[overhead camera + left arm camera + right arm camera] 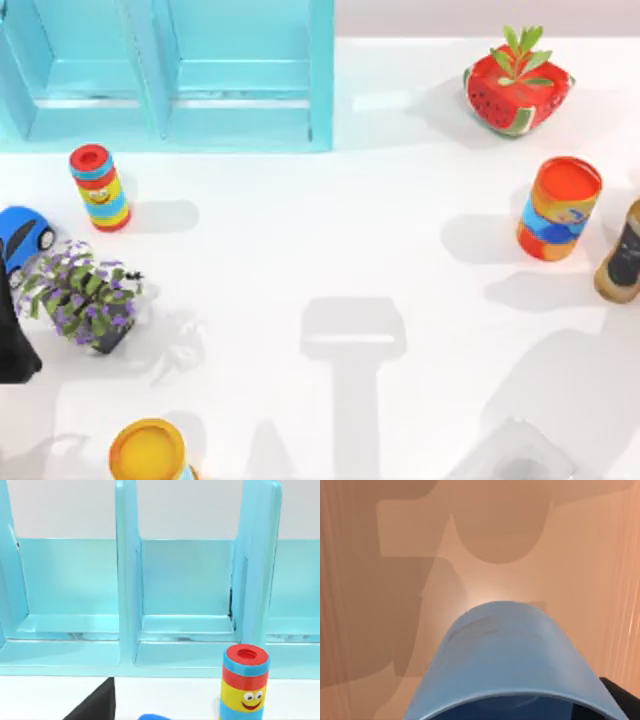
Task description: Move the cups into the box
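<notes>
From above, the light-blue compartmented box [180,75] sits at the tabletop's far-left corner. Near the left edge stand a rainbow-striped cylinder with a red top [99,187], a blue toy car [22,238] and a purple-flowered potted plant [85,300]. The dark tip of our left arm [15,345] rests at that same edge beside the plant; we cannot tell how its gripper is set. Toward the right edge we see a watermelon planter [517,85], an orange-and-blue can [559,208] and a brown bottle [622,255]. A yellow-topped container [150,452] sits at the near edge. The middle of the tabletop lies bare, which leaves us an open lane toward the box.

Our left wrist view faces the box's compartments [187,585], all looking empty; their upright dividers [127,570] are edges we judge any carried cup must clear. The striped cylinder [243,685] stands just in front of the box.

Our right wrist view looks along a blue cup [507,655], very close, over a tan surface. We judge our right gripper holds it off the tabletop, ready for the box, though its fingers are hidden, so we cannot tell their opening.
</notes>
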Controlling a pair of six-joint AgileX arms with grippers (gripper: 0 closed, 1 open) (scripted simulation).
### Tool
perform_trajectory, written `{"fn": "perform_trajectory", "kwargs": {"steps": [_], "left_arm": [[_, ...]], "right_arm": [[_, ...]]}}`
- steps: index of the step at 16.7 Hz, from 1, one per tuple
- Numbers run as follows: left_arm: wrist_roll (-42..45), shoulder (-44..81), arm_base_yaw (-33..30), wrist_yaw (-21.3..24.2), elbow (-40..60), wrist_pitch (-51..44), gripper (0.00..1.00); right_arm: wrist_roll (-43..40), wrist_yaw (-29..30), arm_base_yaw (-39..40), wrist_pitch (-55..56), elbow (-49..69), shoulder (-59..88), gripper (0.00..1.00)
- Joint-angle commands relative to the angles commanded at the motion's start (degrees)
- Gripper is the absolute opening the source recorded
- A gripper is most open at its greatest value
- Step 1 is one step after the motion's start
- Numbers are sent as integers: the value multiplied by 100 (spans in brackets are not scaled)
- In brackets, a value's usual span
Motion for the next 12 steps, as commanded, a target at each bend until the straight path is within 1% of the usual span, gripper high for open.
{"fn": "perform_trajectory", "kwargs": {"steps": [10,11,12], "left_arm": [[0,0,0,0,0,0,100],[0,0,0,0,0,0,100],[0,0,0,0,0,0,100]], "right_arm": [[0,0,0,0,0,0,98],[0,0,0,0,0,0,100],[0,0,0,0,0,0,100]]}}
